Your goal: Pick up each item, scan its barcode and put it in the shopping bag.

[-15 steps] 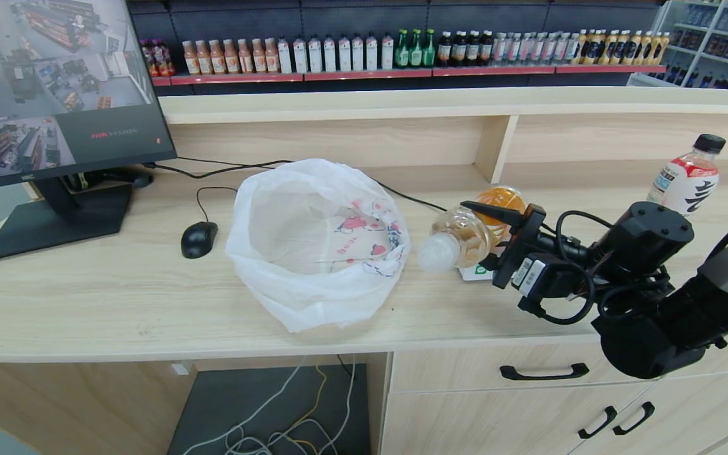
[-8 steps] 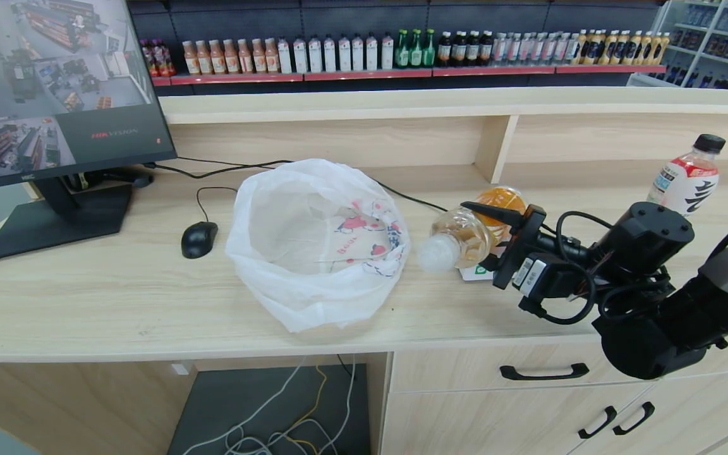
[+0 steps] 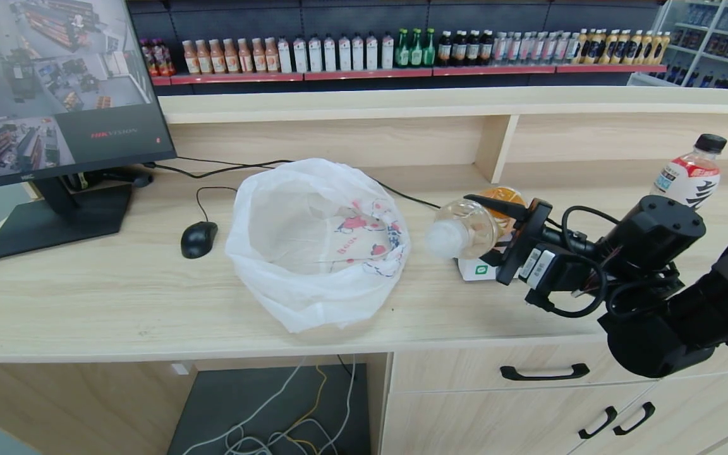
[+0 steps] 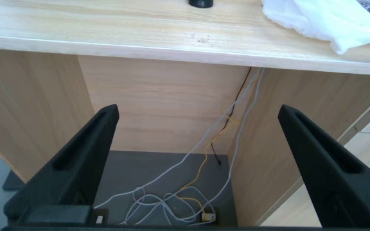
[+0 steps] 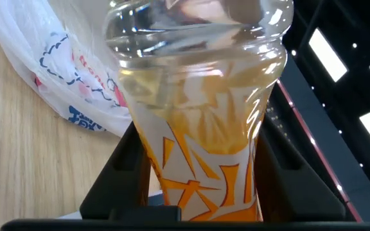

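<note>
A drink bottle [image 3: 468,226] with an orange label and a white cap lies sideways in the air, cap toward the shopping bag. My right gripper [image 3: 489,229] is shut on it just right of the bag. In the right wrist view the bottle [image 5: 198,122] sits between the two black fingers [image 5: 124,170]. The white plastic shopping bag [image 3: 318,240] stands open in the middle of the counter, with pink and blue print on its plastic. A second bottle [image 3: 689,172] with a black cap stands at the far right. My left gripper [image 4: 198,167] is open in front of the counter's front edge, holding nothing.
A small white box with a green mark [image 3: 474,270] sits on the counter under the held bottle. A black mouse [image 3: 198,239] and a monitor [image 3: 54,95] are to the left. Cables [image 4: 191,192] hang under the counter. A raised shelf [image 3: 465,101] runs along the back.
My right gripper has lifted the orange-label bottle slightly up and to the right, away from the counter. The bag, mouse and black-capped bottle have stayed put.
</note>
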Tool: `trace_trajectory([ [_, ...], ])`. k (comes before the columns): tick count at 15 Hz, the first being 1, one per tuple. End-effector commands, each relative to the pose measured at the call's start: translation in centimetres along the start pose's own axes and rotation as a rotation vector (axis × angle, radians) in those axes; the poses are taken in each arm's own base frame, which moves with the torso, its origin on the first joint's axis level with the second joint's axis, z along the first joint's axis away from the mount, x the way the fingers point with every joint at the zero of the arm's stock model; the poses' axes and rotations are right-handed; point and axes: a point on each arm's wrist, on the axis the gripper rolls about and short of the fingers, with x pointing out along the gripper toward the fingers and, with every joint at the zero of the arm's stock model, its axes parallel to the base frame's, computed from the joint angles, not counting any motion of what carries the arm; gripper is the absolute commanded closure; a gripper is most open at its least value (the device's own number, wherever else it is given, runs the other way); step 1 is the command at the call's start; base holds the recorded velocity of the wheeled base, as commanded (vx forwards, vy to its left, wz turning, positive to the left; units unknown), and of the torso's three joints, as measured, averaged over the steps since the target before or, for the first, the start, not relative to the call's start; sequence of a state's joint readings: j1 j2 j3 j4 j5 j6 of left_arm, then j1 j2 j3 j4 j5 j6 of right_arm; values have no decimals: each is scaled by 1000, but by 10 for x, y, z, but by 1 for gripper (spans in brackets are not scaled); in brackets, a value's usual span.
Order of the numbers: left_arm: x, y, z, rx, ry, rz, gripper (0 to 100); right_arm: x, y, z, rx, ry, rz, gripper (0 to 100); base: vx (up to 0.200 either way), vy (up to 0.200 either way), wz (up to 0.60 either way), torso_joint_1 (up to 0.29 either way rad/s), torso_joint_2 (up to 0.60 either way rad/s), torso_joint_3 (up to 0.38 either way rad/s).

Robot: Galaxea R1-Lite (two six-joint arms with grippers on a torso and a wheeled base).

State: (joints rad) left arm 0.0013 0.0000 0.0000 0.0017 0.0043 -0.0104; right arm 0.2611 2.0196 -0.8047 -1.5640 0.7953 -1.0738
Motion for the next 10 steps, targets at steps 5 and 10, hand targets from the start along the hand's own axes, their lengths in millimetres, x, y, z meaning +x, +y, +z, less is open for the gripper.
trace_trajectory([
  [5,0,0,0,0,-2,1,0,11,-22,27,15,-15,-88,100,0,0,0,0,0,0],
  [10,0,0,0,0,0,1,0,9,-38,35,92,71,-195,100,0,0,0,0,0,0],
])
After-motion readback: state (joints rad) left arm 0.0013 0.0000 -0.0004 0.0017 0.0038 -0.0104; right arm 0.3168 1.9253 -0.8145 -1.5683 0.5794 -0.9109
